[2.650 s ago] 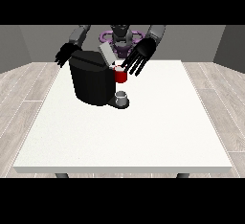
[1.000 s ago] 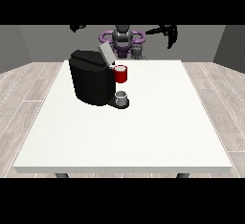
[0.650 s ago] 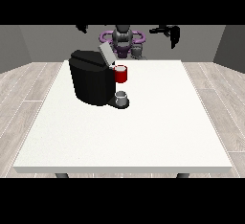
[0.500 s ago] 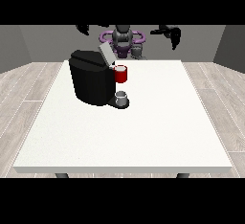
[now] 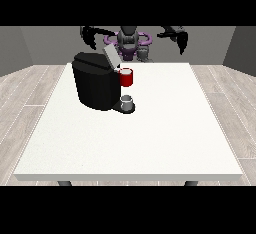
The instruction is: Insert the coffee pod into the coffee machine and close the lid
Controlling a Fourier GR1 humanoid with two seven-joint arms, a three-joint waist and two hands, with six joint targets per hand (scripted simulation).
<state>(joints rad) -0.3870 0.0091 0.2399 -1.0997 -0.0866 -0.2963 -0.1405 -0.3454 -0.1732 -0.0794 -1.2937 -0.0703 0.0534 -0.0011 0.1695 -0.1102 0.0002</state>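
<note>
A: Starting nearest the camera, what was on the large white table (image 5: 150, 143)?

B: The lower half of the frame was bare tabletop. Left of centre stood the black, boxy coffee machine (image 5: 95, 80), its grey lid (image 5: 110, 55) tilted up and open. A small grey cup-shaped thing (image 5: 127, 101) sat on the dark base at the machine's front; I took it for a cup, though I couldn't be sure. Just above it was a red thing at the machine (image 5: 126, 77)

A: And the hands?

B: Both were raised at the top of the frame, well apart from the machine. The black hand at the view's left (image 5: 90, 34) hung above the machine's back edge; the black hand at the view's right (image 5: 178, 36) was out at upper right. How their fingers lay I couldn't tell

A: Which was nearer the grey thing?

B: The one at the view's left, I'd judge; the thing lay below it and toward the camera, so reaching it would mean coming down and forward past the open lid
</note>
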